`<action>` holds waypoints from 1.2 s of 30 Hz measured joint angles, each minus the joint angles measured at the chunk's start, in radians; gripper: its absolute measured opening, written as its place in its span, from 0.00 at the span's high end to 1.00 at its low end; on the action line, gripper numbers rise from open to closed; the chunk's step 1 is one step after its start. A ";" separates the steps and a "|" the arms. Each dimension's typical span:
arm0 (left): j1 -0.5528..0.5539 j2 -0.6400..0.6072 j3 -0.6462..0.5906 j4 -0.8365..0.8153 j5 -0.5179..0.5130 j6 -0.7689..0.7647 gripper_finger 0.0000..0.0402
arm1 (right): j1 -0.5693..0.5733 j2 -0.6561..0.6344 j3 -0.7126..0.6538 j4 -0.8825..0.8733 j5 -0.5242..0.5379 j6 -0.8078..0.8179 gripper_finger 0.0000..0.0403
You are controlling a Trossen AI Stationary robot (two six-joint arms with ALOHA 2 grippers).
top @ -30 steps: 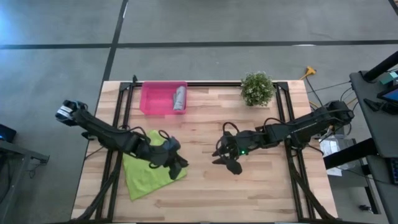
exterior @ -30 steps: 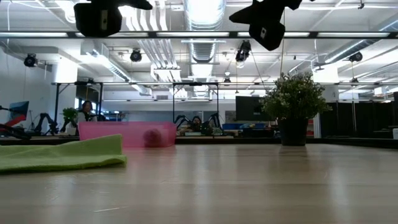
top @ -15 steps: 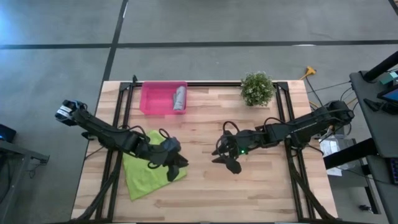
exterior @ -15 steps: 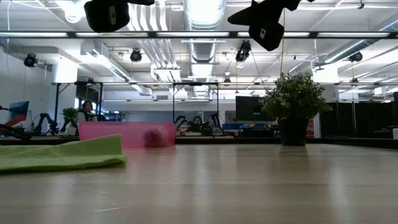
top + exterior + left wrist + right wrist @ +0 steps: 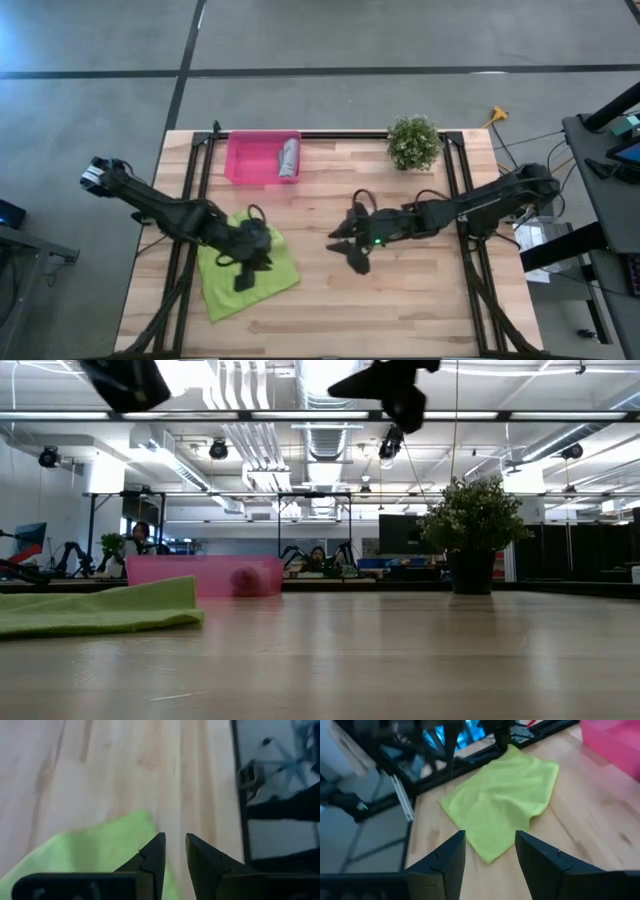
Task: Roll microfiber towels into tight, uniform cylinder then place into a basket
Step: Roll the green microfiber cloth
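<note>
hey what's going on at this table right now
A two-armed robot is rolling towels and putting them in a tray. A rolled grey towel already lies in the pink basket at the table's far edge. The lime green towel is spread flat near the left front, not rolled yet. The left gripper hangs over it, fingers slightly apart and holding nothing. The right gripper is open and empty above bare wood at the table's middle. A small potted plant stands aside.

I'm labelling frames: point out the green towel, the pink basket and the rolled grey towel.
green towel (image 5: 232, 283): high view, bare lower half.
pink basket (image 5: 247, 158): high view, empty floor.
grey towel (image 5: 288, 157): high view, middle of roll.
</note>
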 joint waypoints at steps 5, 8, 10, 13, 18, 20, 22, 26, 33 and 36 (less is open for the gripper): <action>-0.019 -0.129 -0.029 -0.147 -0.053 -0.001 0.85 | 0.012 0.200 0.188 -0.051 -0.042 -0.118 0.58; -0.022 -0.196 -0.040 -0.165 -0.084 -0.026 0.85 | 0.012 0.338 0.325 -0.133 -0.098 -0.135 0.57; -0.023 -0.233 -0.058 -0.158 -0.096 -0.065 0.85 | 0.004 0.427 0.421 -0.207 -0.192 -0.135 0.58; -0.023 -0.274 -0.092 -0.152 -0.096 -0.111 0.85 | -0.006 0.549 0.559 -0.325 -0.336 -0.172 0.59; -0.023 -0.292 -0.134 -0.151 -0.096 -0.198 0.85 | -0.006 0.732 0.775 -0.525 -0.360 -0.422 0.59; -0.023 -0.287 -0.144 -0.150 -0.095 -0.254 0.85 | -0.006 0.791 0.855 -0.578 -0.341 -0.513 0.59; -0.023 -0.286 -0.155 -0.152 -0.087 -0.296 0.85 | -0.006 0.839 0.930 -0.626 -0.306 -0.590 0.59; -0.024 -0.283 -0.161 -0.152 -0.056 -0.387 0.85 | -0.011 0.914 1.020 -0.688 -0.241 -0.711 0.61; -0.052 -0.289 -0.147 -0.152 -0.050 -0.469 0.85 | -0.025 0.952 1.016 -0.692 -0.240 -0.757 0.63; -0.062 -0.289 -0.146 -0.152 -0.051 -0.493 0.85 | -0.028 0.959 1.003 -0.685 -0.241 -0.766 0.63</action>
